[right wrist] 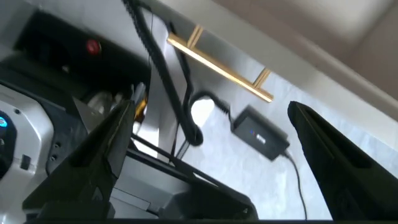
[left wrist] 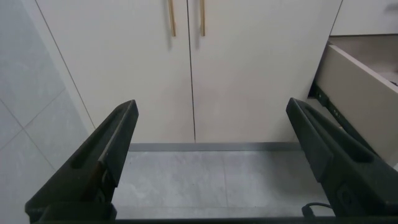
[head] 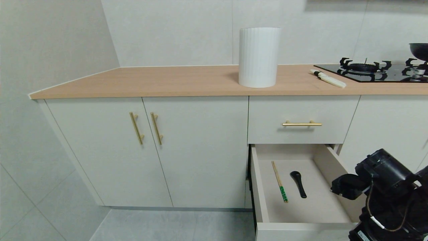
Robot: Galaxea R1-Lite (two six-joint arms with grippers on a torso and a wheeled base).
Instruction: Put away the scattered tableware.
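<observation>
No legible text, label, number or sign on any surface.

In the open drawer [head: 301,228], chopsticks [head: 279,181] lie left of a spoon [head: 298,184], apart. On the counter [head: 167,82] above, a canister [head: 259,57] stands left of what may be a knife [head: 327,78], just beside the stove [head: 374,72].

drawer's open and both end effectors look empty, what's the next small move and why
Probably lift the right end effector, open and empty, toward the knife on the counter beside the stove. It looks like the one piece left out; the chopsticks and spoon already lie in the open drawer.
</observation>
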